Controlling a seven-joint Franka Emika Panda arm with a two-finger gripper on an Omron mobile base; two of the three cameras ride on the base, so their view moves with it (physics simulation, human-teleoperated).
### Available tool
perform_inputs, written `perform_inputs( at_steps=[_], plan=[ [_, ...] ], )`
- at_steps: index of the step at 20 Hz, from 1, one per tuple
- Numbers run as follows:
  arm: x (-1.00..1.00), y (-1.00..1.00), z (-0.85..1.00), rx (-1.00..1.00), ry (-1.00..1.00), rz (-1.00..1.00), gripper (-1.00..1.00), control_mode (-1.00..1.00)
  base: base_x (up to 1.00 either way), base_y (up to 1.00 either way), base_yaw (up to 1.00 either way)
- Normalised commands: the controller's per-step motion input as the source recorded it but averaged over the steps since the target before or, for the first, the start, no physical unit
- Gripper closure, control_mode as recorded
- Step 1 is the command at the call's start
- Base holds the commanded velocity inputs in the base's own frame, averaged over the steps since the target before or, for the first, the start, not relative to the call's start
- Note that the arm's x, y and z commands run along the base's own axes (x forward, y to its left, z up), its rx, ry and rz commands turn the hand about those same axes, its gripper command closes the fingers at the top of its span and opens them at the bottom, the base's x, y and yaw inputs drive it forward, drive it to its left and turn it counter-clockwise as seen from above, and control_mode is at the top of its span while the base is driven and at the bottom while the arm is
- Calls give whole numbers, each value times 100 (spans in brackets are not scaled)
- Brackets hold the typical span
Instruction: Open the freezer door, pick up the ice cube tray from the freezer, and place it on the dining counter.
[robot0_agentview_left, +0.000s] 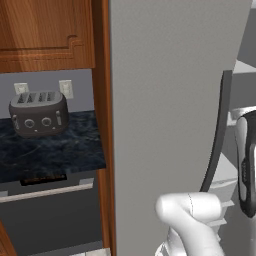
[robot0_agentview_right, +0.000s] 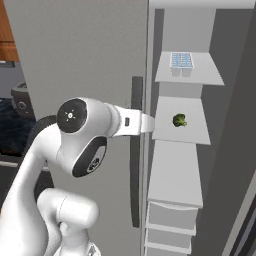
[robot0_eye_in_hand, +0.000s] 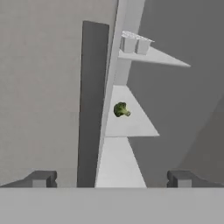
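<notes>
The freezer (robot0_agentview_right: 90, 55) stands with its right-hand compartment open, showing a dark grey inside and a stack of white shelves (robot0_agentview_right: 176, 177). The ice cube tray (robot0_agentview_right: 181, 60) sits on the top shelf (robot0_agentview_right: 205, 75), a pale bluish-white grid of small cells, toward the back of that shelf. In the hand view the tray (robot0_eye_in_hand: 134, 43) appears high up, seen from above at a slant, on the same top shelf. One shelf lower lies a small green piece of broccoli (robot0_agentview_right: 179, 120), alone near the middle of its shelf; the hand view shows it (robot0_eye_in_hand: 121, 109) too.

A long dark-grey handle (robot0_agentview_right: 135, 150) runs vertically down the closed left door, just beside the open gap. The arm (robot0_agentview_right: 80, 130) reaches forward from the lower left of the right base view, its white forearm pointing toward the edge of the door near the broccoli shelf. In the hand view the claw (robot0_eye_in_hand: 111, 179) is released: its two dark fingertips (robot0_eye_in_hand: 41, 178) stand wide apart at the bottom, with nothing between them, one before the grey door and the other before the open compartment.

In the left base view, a dark toaster (robot0_agentview_left: 39, 113) sits on a dark marbled bench (robot0_agentview_left: 55, 152) left of the freezer, under a reddish wooden cabinet (robot0_agentview_left: 45, 32).
</notes>
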Motion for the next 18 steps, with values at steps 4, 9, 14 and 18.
perform_inputs(
  at_steps=[4, 9, 14, 18],
  plan=[
    [-32, 77, 1, 11, 16, 37, -100, -100, 0, 0, 0],
    [-25, 84, 0, 9, 14, 23, -100, -100, 0, 0, 0],
    [-20, 71, 6, 5, 17, 13, -100, -100, 0, 0, 0],
    [-6, 29, 10, 5, 13, 1, -100, -100, 0, 0, 0]
  ],
)
